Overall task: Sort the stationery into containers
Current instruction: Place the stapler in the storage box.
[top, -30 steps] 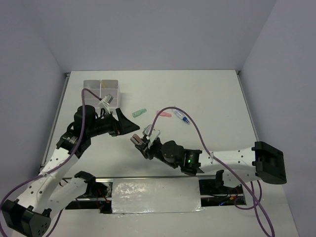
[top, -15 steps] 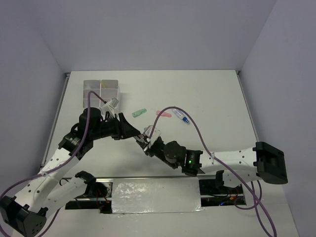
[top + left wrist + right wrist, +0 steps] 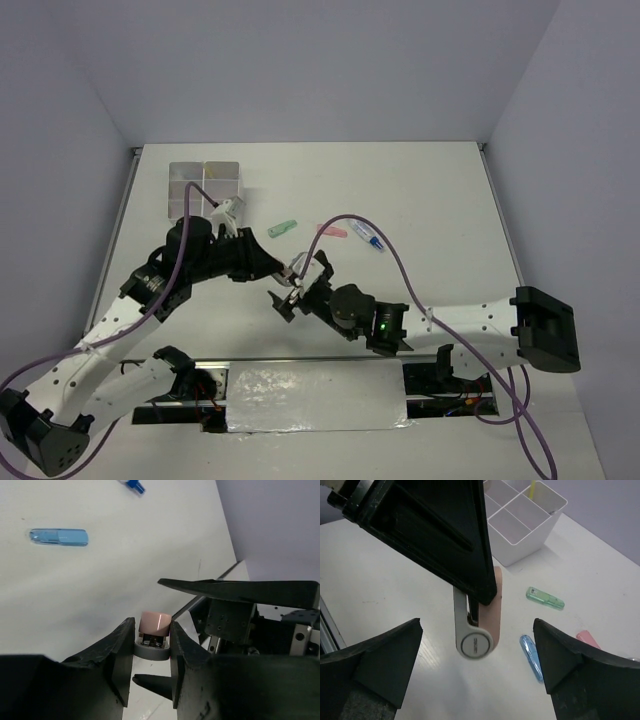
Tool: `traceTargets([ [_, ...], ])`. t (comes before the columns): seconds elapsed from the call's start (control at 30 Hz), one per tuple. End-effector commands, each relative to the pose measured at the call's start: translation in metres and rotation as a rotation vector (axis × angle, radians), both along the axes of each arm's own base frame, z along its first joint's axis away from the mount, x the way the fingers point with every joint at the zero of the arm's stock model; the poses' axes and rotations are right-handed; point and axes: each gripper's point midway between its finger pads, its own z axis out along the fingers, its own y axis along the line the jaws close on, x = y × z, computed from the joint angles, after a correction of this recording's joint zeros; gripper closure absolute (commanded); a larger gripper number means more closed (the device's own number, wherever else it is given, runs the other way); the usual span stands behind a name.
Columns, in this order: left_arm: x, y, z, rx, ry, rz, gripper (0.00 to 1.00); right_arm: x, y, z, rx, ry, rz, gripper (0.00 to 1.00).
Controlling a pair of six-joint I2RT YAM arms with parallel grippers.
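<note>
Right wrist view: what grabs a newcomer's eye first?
The pink-and-grey flat stationery piece hangs mid-frame, clamped in the left gripper's black jaws, with the right gripper's jaws spread wide either side, not touching it. At the top, the white four-compartment plastic box holds a thin yellow stick in one cell; a green capped stick, a blue capped stick and a pink capped stick lie loose at lower right.

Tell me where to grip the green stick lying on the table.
Probably pinch the green stick across its middle, coming straight down from above. It lies flat on the table, long and slim, with bare surface along both long sides.
</note>
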Motion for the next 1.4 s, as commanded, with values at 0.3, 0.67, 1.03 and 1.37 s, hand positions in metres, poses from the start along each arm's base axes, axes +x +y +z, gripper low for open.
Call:
traceTargets([
  [0.3,0.11,0.144,0.0,0.242,0.039,0.971,1.0,0.02,-0.102,0.027,0.276,0.134,-0.242,0.0],
  [0.67,0.203,0.286,-0.005,0.25,0.173,1.678,1.0,0.002,-0.121,0.023,0.417,0.363,-0.268,0.0],
  [1.03,0.228,0.303,-0.043,0.275,0.263,1.759,1.0,0.003,-0.107,0.014,0.324,0.355,-0.263,0.0],
  [1.37,0.23,0.302,-0.074,0.283,0.319,1.78,1.0,0.004,-0.104,0.02,0.315,0.328,-0.247,0.0],
])
